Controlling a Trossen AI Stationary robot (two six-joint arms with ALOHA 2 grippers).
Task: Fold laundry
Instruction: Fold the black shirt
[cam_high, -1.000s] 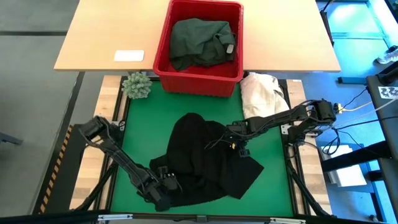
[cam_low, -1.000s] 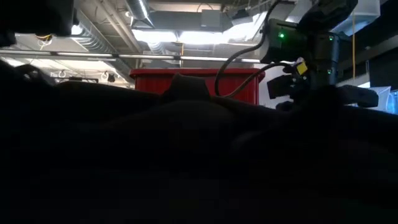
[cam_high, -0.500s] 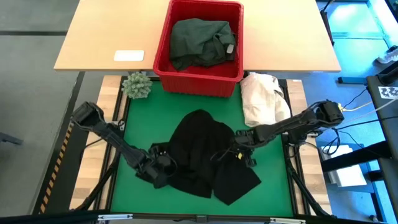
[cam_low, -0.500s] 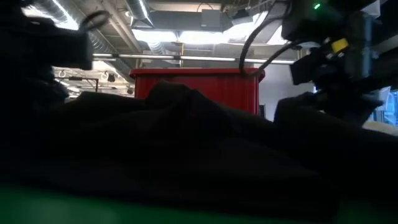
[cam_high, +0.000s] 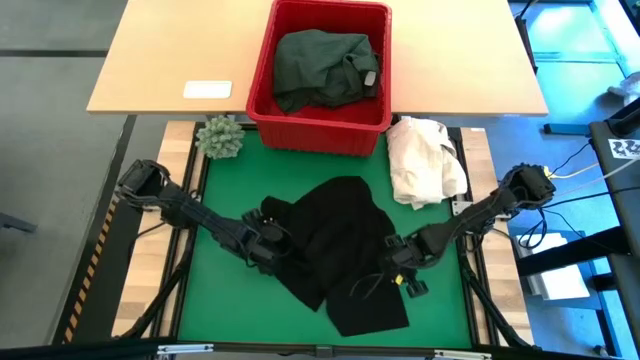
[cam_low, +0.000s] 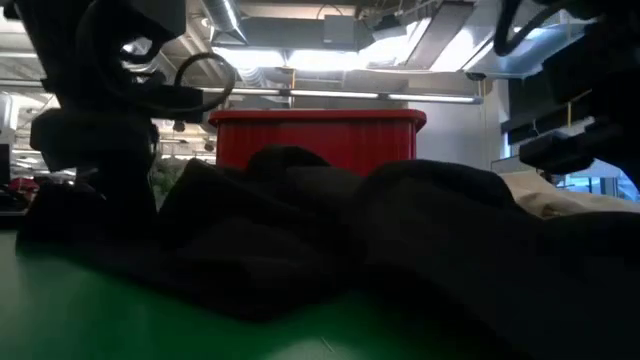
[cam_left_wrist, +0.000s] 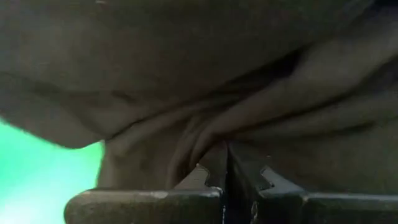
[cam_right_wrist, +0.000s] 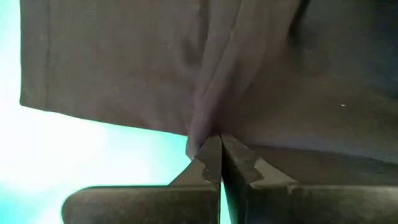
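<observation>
Both pincers apparently pinch black garment (cam_high: 335, 235).

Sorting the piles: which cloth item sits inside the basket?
The dark green garment, bunched in the red basket; the black garment and cream cloth lie outside.

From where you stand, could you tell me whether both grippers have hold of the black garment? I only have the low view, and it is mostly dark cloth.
Observer: Yes. The left gripper is shut on the black garment's left edge.
Operator: And the other one, please?
Observer: The right gripper pinches a fold near the right edge.
Operator: What's in the red basket?
Observer: A dark green garment fills the basket.
</observation>
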